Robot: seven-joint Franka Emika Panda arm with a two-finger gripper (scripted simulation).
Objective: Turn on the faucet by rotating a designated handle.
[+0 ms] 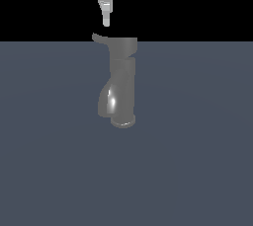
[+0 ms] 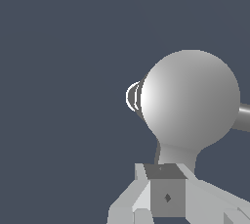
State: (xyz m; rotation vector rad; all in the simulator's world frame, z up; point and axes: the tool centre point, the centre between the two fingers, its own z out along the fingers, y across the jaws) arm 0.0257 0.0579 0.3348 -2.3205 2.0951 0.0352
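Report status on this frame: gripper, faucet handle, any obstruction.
Gripper hangs just above the handle, a gap showing; jaw state unreadable. Handle juts from the faucet cap toward the exterior view's left. Nothing seen between fingertip and handle.

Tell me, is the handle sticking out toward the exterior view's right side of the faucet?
No, the handle juts from the cap of the faucet toward the exterior view's left, just beneath the gripper.

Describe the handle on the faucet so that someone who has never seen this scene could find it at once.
On the blue-grey floor stands one dull grey faucet, an upright column with a wider cap on top. From that cap a thin, short, curved lever, the handle, sticks out toward the exterior view's left. It is grey and far slimmer than the faucet, unlike the white gripper just above it.
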